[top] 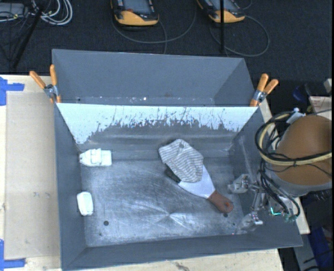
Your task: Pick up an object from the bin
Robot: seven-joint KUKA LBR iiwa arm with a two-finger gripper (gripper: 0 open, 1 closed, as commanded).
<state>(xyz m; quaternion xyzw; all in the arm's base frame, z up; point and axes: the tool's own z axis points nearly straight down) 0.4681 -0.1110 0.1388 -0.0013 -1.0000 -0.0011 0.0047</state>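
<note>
**Open gripper low at 4 o'clock, nothing held, wall close by**

Risks, judged left to right across the bin (pixel 150 89):
- White capped piece (pixel 96 158) at 9 o'clock and white lump (pixel 84 203) at 8 o'clock: both are well apart from the gripper. They are small and lie low on the floor, so they would likely skid or slip out if pinched off-centre.
- Striped grey cloth (pixel 182 160), centre: it is draped over the top of a brown-ended tool (pixel 219 201). A grab on the fabric alone could lift only the cloth, or drag the tool along under it.
- The tool's brown end points to 4 o'clock, near the gripper (pixel 245 203) and the likeliest pick (my guess). A finger coming down there could nudge it away.
- Right wall (pixel 241 151): the gripper is just beside it, so a finger could scrape or catch on the metal.

Pose: the arm (pixel 305 151) comes in from 3 o'clock, ringed with cables (pixel 267 143), wrist bent down into the bin. The jaws look spread, one toward 3 and one toward 5, with nothing between them.
</note>
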